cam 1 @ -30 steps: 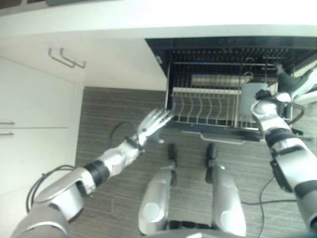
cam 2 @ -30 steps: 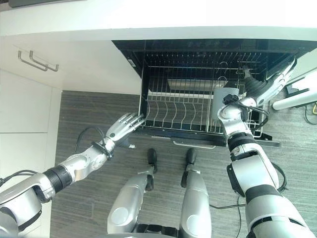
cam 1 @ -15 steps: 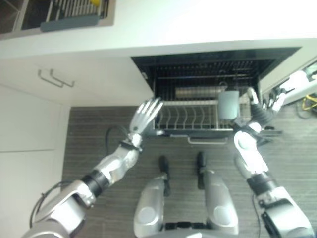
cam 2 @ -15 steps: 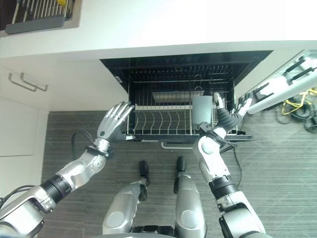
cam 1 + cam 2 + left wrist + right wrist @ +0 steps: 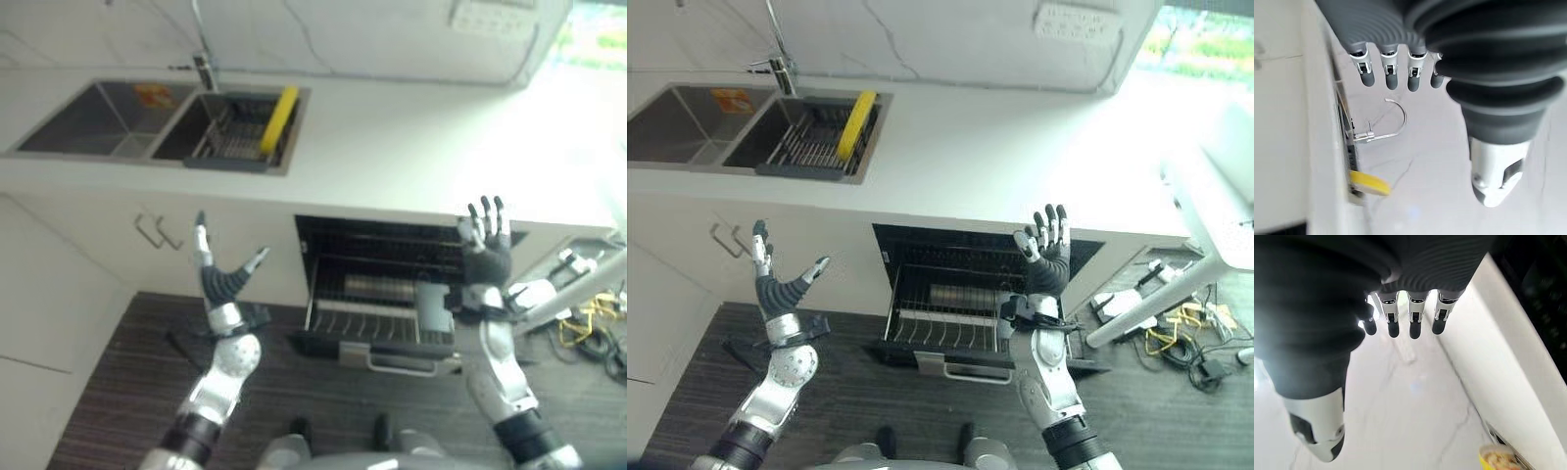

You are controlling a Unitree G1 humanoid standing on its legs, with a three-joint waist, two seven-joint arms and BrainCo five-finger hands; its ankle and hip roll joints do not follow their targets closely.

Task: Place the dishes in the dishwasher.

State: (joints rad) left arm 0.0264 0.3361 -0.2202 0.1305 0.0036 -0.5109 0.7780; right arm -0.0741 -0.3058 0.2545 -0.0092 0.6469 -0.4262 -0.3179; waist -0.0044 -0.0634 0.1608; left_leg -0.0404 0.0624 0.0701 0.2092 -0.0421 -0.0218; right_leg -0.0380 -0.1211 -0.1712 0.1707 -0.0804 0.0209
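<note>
**Both hands raised and empty, the right one at the open dishwasher**

At the far left of the white countertop (image 5: 1019,147) sits a double sink (image 5: 686,116). Its right basin holds a dark drying rack (image 5: 818,147) with a yellow dish (image 5: 856,119) standing on edge in it, and a tap (image 5: 776,61) rises behind the basins. White cabinet doors with bar handles (image 5: 157,231) fill the front below the sink.

The left hand (image 5: 774,284) is held up in front of those cabinets, well left of the dishwasher. Its fingers are straight and point upward, the thumb is spread wide to the side, and it grips nothing and touches nothing. In the left wrist view the fingertips (image 5: 1392,78) line up straight in a row, with the tap's curved spout and the yellow dish past them.

Further right, the dishwasher (image 5: 989,294) stands open under the countertop, its wire rack (image 5: 950,328) pulled out over the dark wood-look floor (image 5: 852,392). A grey cup (image 5: 432,306) stands in the right part of the rack, and a metal item lies at the back — too indistinct to name.

The right hand (image 5: 1046,257) is lifted in front of the dishwasher's right side, fingers straight and upright, close together — loose and empty. In the right wrist view its fingertips (image 5: 1415,325) point toward the marble wall behind the countertop, clear of everything.

At the far right, cables (image 5: 1176,323) lie on the floor.
</note>
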